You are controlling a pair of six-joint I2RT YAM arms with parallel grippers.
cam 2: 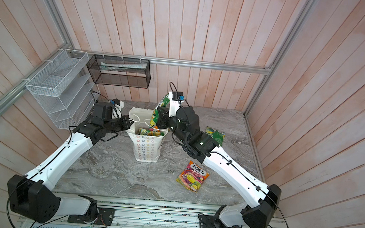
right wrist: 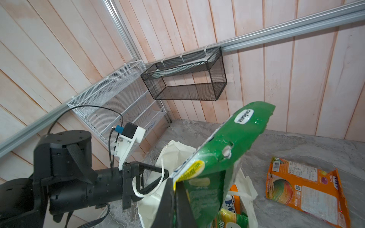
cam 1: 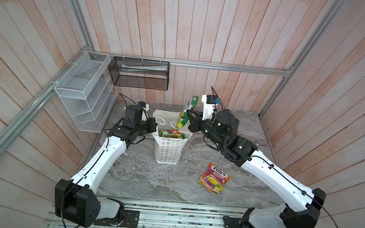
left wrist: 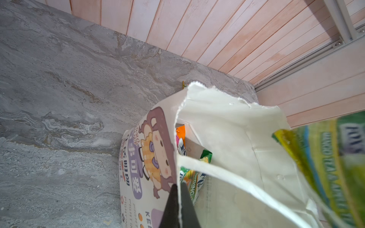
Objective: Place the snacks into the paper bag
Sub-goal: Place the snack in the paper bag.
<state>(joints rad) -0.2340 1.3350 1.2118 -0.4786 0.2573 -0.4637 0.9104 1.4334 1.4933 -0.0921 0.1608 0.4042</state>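
1. Left hand (left wrist: pixel 179 187) is closed, pinching the left rim of the paper bag (cam 1: pixel 169 151) and keeping its mouth open. The bag stands upright on the surface (cam 1: pixel 139 176) with several snacks (cam 1: pixel 171 134) inside.
2. Held green pouch (cam 1: pixel 185 113) hangs over the bag's mouth, long axis near vertical, lower end at the rim. Likely next move: left, further over the bag.
3. Right hand (right wrist: pixel 174 183) is clamped on that pouch's edge, just right of the bag. It's the nearer arm.
4. FOX'S pouch (cam 1: pixel 214 178) lies flat on the surface, well right of the bag.
5. A top view shows a loose green pouch (cam 2: pixel 215 134) right of the bag. Only the right wrist view shows an orange pouch (right wrist: pixel 304 185) beyond the bag.
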